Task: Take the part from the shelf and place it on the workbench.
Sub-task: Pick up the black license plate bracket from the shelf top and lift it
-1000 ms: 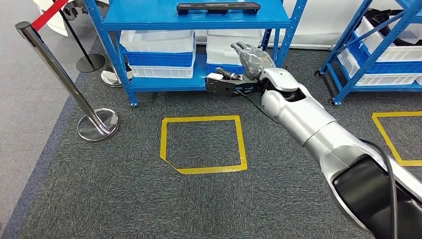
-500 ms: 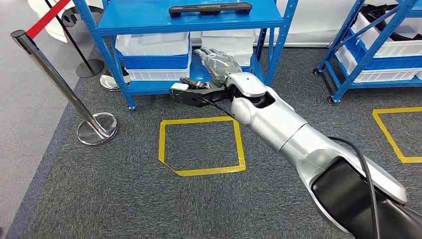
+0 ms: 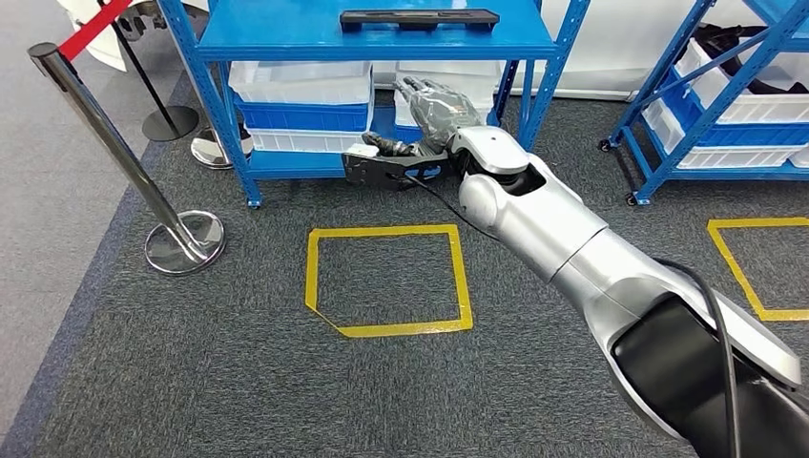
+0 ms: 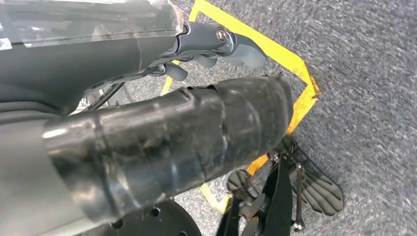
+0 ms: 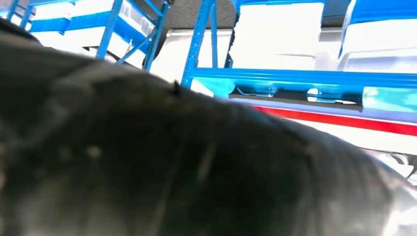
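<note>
right hand (image 3: pixel 434 110): raised, fingers apart, empty | left hand (image 4: pixel 216 42): grip unclear | part (image 3: pixel 418 18): top shelf (image 3: pixel 286 38), beyond right hand, long axis left-right

Two blue shelf racks (image 3: pixel 382 33) (image 3: pixel 711 105) stand on the carpet, one long black part (image 3: pixel 420 17) lies on the near rack's top shelf, two yellow tape squares (image 3: pixel 389 279) (image 3: pixel 758 267) mark the floor, and three stanchion bases (image 3: pixel 184 240) (image 3: pixel 172 121) (image 3: pixel 212 147) show at left.
</note>
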Robot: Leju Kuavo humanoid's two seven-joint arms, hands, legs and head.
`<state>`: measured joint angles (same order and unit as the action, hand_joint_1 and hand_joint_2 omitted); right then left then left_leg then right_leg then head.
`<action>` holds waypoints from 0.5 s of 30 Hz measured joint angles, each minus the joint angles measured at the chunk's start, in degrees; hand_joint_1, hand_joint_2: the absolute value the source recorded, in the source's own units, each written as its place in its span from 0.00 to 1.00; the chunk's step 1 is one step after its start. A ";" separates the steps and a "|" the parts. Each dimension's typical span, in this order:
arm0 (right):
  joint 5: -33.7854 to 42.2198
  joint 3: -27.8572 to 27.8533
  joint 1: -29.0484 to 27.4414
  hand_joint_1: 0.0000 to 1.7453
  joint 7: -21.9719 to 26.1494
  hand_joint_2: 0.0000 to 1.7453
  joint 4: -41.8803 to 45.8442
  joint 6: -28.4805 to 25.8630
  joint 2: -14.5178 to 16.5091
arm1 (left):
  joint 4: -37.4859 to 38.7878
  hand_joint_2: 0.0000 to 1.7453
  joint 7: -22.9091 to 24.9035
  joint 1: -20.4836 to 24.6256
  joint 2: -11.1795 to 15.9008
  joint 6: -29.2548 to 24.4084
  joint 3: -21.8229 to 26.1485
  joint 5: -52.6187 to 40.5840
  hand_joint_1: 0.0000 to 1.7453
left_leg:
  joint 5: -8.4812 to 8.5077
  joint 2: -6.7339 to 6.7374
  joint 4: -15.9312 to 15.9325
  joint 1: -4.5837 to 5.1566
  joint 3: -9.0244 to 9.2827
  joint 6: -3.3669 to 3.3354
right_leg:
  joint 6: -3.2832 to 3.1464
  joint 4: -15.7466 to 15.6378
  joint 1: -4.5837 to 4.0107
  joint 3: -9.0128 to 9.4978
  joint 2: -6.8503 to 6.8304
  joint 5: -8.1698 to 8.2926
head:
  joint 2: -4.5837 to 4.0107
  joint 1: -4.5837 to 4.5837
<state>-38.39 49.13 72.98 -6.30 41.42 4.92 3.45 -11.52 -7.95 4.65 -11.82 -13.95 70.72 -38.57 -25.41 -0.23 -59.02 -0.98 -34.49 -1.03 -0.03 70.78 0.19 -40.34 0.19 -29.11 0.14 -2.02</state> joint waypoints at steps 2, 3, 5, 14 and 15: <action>-0.08 0.00 0.53 0.00 -0.20 0.00 0.41 0.15 -0.07 | 0.02 0.00 -0.15 0.01 -0.19 -0.78 0.01 0.04 0.00 | -0.11 0.00 -0.01 0.18 0.06 0.10 | -1.09 -7.59 -0.46 3.56 -0.02 3.14 | 0.00 -0.04; -0.08 0.00 0.84 0.00 -0.23 0.00 0.56 0.20 -0.09 | 0.03 0.00 -0.21 0.02 -0.29 -0.98 0.01 0.05 0.00 | -0.14 0.03 0.00 0.19 -0.04 0.27 | -1.47 -9.75 -0.73 4.47 -0.05 3.65 | 0.01 -0.06; -0.08 0.00 1.30 0.00 -0.27 0.00 0.73 0.33 -0.09 | 0.04 0.00 -0.30 0.08 -0.35 -1.14 0.01 0.08 0.00 | -0.21 0.09 0.14 0.15 -0.17 0.77 | -1.78 -11.02 -1.07 4.81 -0.08 3.51 | 0.01 -0.08; -0.10 0.00 2.03 0.00 -0.73 0.00 1.16 1.09 0.11 | 0.04 0.00 -0.62 -0.05 -0.28 -0.96 0.03 0.67 0.00 | -4.51 0.18 -14.72 -0.32 -8.55 2.80 | -2.59 -12.17 -0.01 7.66 -0.27 2.31 | 0.01 -0.24; -0.10 0.00 2.03 0.00 -0.74 0.00 1.16 1.09 0.13 | 0.04 0.00 -0.56 -0.09 -0.24 -0.89 0.03 0.69 0.00 | -2.17 0.20 -11.70 -0.38 -7.40 2.87 | -2.39 -11.99 0.08 8.12 -0.24 1.80 | 0.00 -0.24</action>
<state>-38.49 49.13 75.02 -7.04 42.58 6.01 3.58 -11.47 -8.51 4.56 -12.05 -14.84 70.76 -37.87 -27.58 -0.03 -70.72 -1.37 -41.89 1.84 -2.42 58.79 0.27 -32.22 -0.05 -27.31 0.14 -2.26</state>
